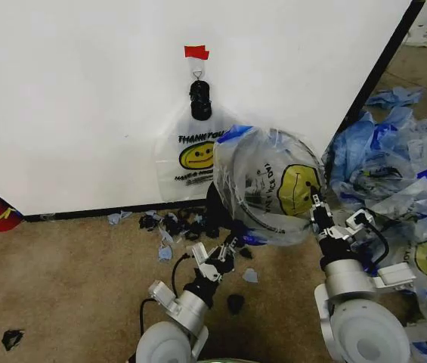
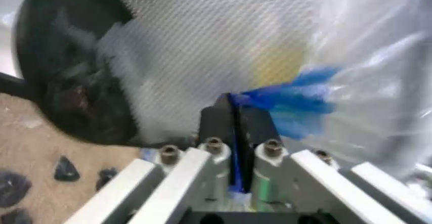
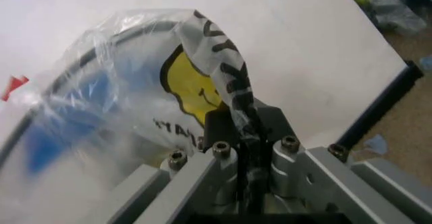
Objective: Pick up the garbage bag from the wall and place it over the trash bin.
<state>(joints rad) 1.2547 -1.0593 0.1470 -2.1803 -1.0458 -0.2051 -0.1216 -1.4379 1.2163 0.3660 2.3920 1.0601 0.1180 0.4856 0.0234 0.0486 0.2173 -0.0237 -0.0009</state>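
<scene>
Translucent whitish plastic, the garbage bag (image 1: 270, 189) is spread between the two claws near the middle of the scene, its yellow smiley face and black lettering turned toward the right. It billows over the trash bin (image 1: 217, 208), whose dark body shows behind and to the left of the plastic, close to the wall (image 1: 69, 98). The left claw (image 1: 224, 253) sits at the bag's near left lower edge; in the left wrist view its fingers (image 2: 216, 125) are pressed together with a blue-edged strip of the bag (image 2: 290, 102) pinched between them, and the bin's black mesh side (image 2: 74, 82) lies just beyond. The right claw (image 1: 317, 214) holds the bag's near right edge, just beside the smiley face; in the right wrist view its fingers (image 3: 219, 128) are closed on a twisted band of printed plastic (image 3: 223, 67) that rises from between them, and the bag balloons away toward the wall. Farther back, a second bag of the same print (image 1: 187, 159) hangs flat on the wall from a small hook (image 1: 197, 69) below a red tape strip (image 1: 196, 52). Dark scraps (image 1: 175, 223) litter the carpet (image 1: 69, 272) by the baseboard, and a heap of similar bags (image 1: 402, 166) lies at the right.
</scene>
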